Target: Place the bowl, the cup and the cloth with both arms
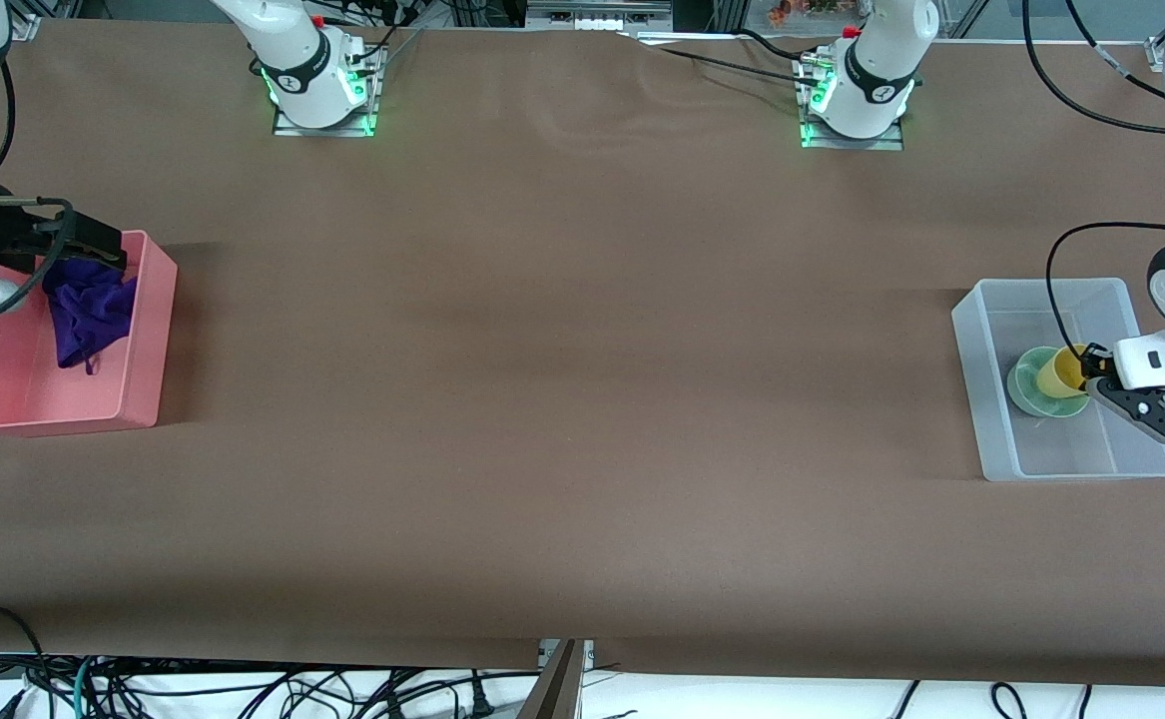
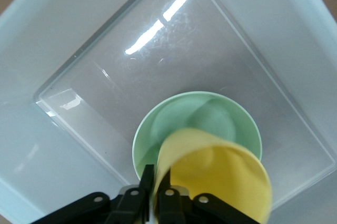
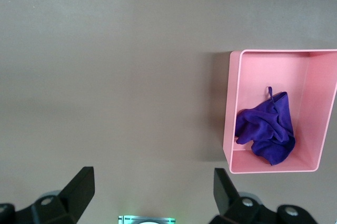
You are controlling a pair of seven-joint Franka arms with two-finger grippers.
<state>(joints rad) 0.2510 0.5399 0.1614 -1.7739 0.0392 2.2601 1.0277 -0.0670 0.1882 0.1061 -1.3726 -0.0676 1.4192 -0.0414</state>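
Observation:
The yellow cup [image 1: 1059,371] hangs tilted over the pale green bowl [image 1: 1026,391], which stands in the clear plastic bin [image 1: 971,330] at the left arm's end of the table. My left gripper [image 1: 1091,371] is shut on the cup's rim. In the left wrist view the fingers pinch the wall of the cup [image 2: 221,176] above the bowl [image 2: 184,118]. The purple cloth [image 1: 88,310] lies crumpled in the pink bin [image 1: 148,330] at the right arm's end. My right gripper [image 1: 108,250] is open and empty, high over the table beside that bin. In the right wrist view the cloth [image 3: 268,134] is well below its fingers.
Both arm bases [image 1: 322,90] stand along the table's edge farthest from the front camera. The brown table top [image 1: 582,399] stretches between the two bins. Cables hang below the table's near edge.

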